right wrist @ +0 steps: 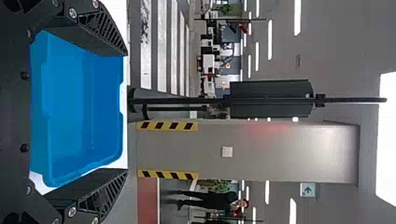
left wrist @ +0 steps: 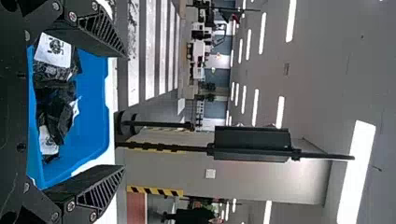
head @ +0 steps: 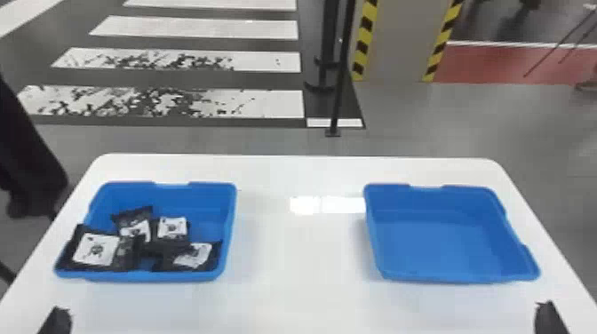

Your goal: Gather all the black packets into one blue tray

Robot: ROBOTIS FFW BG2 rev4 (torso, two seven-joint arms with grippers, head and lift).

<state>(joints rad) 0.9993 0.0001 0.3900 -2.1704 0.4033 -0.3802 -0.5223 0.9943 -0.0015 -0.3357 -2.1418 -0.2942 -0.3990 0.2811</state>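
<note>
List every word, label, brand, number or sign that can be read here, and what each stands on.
No readable words, brands or numbers.
White labels on the black packets: dark printed marks, too small to read.
Green sign in the background: an arrow, no readable wording.
Small white plate on the grey pillar: nothing readable.

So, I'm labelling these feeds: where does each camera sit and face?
Head view: on the head, facing forward and down over the table; fingertips show at the bottom corners.
Left wrist view: on that wrist, facing the packet tray and pillar; left end effector, open.
Right wrist view: likewise, facing the empty tray; right end effector, open.
Shared: head and left wrist views both show the black packets.
</note>
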